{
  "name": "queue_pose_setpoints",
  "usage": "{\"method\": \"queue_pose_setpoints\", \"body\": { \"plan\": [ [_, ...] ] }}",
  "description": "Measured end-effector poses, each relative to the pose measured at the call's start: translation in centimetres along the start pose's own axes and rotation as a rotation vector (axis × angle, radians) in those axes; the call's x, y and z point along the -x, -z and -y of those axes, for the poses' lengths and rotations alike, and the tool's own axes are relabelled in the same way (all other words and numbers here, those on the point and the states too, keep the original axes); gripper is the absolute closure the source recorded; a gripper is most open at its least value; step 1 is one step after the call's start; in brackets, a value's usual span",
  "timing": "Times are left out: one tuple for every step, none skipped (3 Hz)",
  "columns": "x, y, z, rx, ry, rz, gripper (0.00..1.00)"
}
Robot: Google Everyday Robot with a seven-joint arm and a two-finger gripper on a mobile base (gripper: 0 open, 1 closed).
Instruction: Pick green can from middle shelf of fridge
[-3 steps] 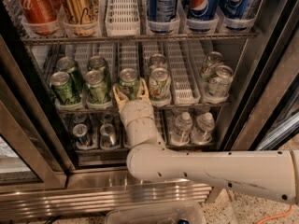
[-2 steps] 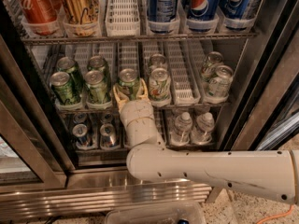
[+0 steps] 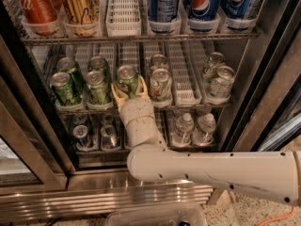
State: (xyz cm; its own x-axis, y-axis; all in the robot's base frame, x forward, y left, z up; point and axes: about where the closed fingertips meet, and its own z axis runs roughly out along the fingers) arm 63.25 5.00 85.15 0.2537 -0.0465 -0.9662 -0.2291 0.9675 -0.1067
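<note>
The green can (image 3: 127, 78), dull olive with a silver top, is held just above a white lane tray at the front of the middle shelf (image 3: 188, 106) of the fridge (image 3: 37, 140). My gripper (image 3: 128, 92) reaches in from below, on its white wrist. Its cream fingers (image 3: 117, 96) lie against both sides of the can's lower body, shut on it. The can's base is hidden behind the gripper. The can is being lifted upright off its lane.
Brighter lime-green cans (image 3: 98, 86) stand just left of the can. White cans with green and red marks (image 3: 160, 83) stand just right. Silver cans (image 3: 220, 81) are at far right. Tall red, gold and blue cans (image 3: 202, 6) fill the rack above. Small bottles (image 3: 182, 126) sit below. A dark door frame (image 3: 263, 79) is at the right.
</note>
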Motion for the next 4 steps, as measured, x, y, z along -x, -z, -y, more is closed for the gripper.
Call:
{"method": "queue_pose_setpoints", "body": {
  "plan": [
    [1.2,-0.2,0.0,0.005,0.012,0.032,1.0],
    [2.2,-0.3,0.1,0.005,0.021,0.058,1.0],
    [3.0,-0.3,0.2,0.008,0.028,0.078,1.0],
    [4.1,0.1,0.1,0.018,0.036,0.096,1.0]
  ]
}}
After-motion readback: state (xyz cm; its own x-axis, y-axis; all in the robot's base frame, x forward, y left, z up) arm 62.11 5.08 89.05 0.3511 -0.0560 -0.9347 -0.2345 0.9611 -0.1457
